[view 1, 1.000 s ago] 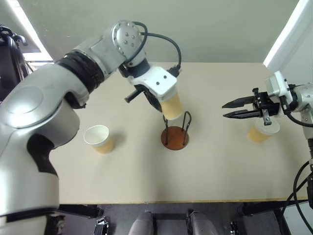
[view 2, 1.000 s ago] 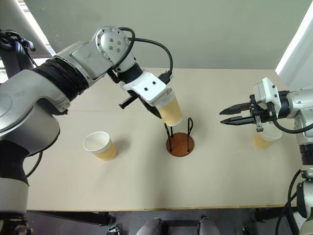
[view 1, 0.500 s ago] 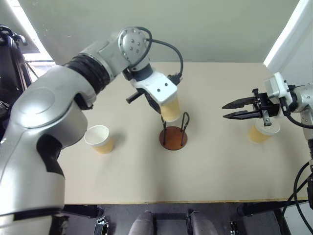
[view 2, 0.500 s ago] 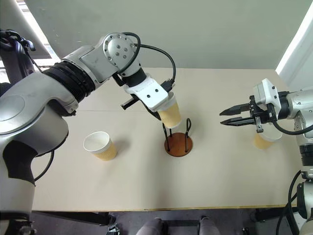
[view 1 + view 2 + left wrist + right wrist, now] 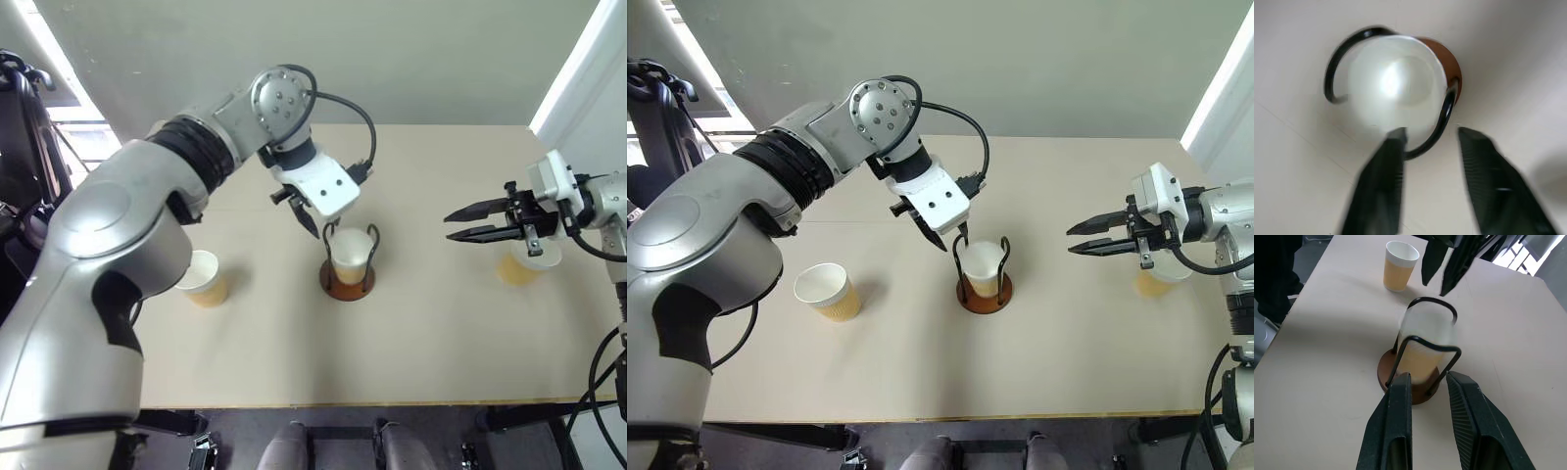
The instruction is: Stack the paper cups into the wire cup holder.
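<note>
One paper cup stands upright inside the wire cup holder, between its two black loops, near the table's middle. My left gripper hangs just above and behind the holder's rim, pointing steeply down, open and holding nothing. In the left wrist view its fingers straddle a wire loop beside the cup's white inside. A second cup stands at the left. A third cup stands at the right, partly hidden under my right gripper, which hovers open and points left toward the holder.
The tan table ends in a front edge close to me. A white wall panel rises at the far right, and dark equipment stands off the table's left side.
My left gripper opened and let go of the cup, which dropped down between the holder's loops. The right arm kept still.
</note>
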Robot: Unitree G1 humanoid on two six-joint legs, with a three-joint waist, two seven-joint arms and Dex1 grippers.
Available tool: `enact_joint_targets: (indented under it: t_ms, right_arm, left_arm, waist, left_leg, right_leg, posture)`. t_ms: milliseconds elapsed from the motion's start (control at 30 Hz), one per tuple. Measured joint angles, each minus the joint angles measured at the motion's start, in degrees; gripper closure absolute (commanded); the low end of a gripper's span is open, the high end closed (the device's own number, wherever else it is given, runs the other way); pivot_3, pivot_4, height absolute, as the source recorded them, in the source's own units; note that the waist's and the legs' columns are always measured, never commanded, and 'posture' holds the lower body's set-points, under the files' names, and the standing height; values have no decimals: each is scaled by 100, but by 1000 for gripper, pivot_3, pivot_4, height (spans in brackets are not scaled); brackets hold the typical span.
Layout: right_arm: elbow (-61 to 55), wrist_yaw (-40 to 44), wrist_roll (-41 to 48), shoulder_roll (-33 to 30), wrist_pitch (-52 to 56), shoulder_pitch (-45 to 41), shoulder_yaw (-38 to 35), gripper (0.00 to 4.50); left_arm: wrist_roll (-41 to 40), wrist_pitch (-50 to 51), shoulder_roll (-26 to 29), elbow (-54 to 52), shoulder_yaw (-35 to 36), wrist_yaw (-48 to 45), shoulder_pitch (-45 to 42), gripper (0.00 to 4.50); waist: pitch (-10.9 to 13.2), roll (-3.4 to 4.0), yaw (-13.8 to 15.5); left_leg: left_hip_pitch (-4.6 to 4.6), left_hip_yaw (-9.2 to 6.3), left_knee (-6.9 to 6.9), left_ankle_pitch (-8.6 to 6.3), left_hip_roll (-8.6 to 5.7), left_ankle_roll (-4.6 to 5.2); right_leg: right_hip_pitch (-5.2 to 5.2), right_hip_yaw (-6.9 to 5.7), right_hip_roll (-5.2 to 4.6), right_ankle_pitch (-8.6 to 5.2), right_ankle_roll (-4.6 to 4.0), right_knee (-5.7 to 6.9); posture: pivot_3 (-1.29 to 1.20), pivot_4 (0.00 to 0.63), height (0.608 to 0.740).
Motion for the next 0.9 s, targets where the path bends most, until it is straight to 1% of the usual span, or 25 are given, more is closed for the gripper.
enact_joint_targets:
  t_ms: [167,200,267,367,533,567,633,700,767,900]
  right_arm:
    - [-4,-3,-14,-3,-52,17,-11,3428]
    - [-6,-2,-29,-16,-39,20,-10,3428]
    - [-12,-16,-83,-54,46,21,-10,3428]
    - [-1,-127,-199,-139,370,-63,-9,3428]
    - [162,-408,-515,-439,847,-399,-9,3428]
    - [299,-479,-682,-554,917,-457,-5,3428]
    - [584,-545,-958,-810,1016,-487,19,3428]
    - [947,-558,-1235,-952,1037,-598,91,3428]
    - [1242,-555,-1446,-1036,999,-724,162,3428]
    - [1728,-421,-2020,-1207,497,-976,440,3428]
  left_arm:
    - [154,-101,-176,248,376,-3,68,119]
    - [149,-77,-278,336,638,-4,98,51]
    - [99,136,-474,475,1201,-9,146,51]
    - [-183,887,-600,519,2068,-15,175,51]
    - [-352,1943,-508,600,3221,-18,331,51]
    - [-401,2205,-454,609,3547,-18,415,51]
    - [-520,2640,-275,596,3951,-18,532,51]
    - [-629,3067,-85,519,4243,-18,680,51]
    - [-654,3300,-14,404,4370,-18,831,51]
    - [-650,3603,61,84,4358,-18,1130,51]
  waist:
    - [0,0,6]
    - [0,-1,16]
    - [0,-1,27]
    - [0,0,24]
    - [-1,3,9]
    - [-1,3,8]
    - [-1,3,6]
    - [-1,6,4]
    - [0,7,10]
    - [1,9,27]
  left_leg:
    - [-2,0,1,0,-1,0]
    - [-3,-1,1,0,-2,1]
    - [-5,-1,0,-1,-4,2]
    - [-5,2,-5,-3,-4,2]
    - [4,2,-15,-9,3,-4]
    - [4,1,-15,-9,3,-4]
    - [3,-1,-17,-9,5,-5]
    - [5,-1,-18,-11,5,-3]
    - [4,-1,-17,-11,1,-2]
    - [3,-10,-15,-11,3,0]
  right_leg:
    - [1,0,0,0,0,-1]
    - [1,0,0,0,1,-3]
    - [1,0,-1,-1,2,-5]
    - [0,1,0,-3,5,-8]
    - [-2,-1,4,-11,7,-4]
    - [-3,-2,7,-12,7,-2]
    - [-4,1,6,-16,6,-2]
    - [-6,3,2,-18,6,-1]
    - [-6,2,3,-19,6,0]
    - [-7,6,-3,-19,6,2]
  posture:
    - [0,150,740]
    - [0,150,740]
    - [0,150,740]
    - [0,150,740]
    - [0,150,740]
    - [0,150,740]
    - [0,150,740]
    - [0,150,740]
    - [0,150,740]
    - [0,150,740]
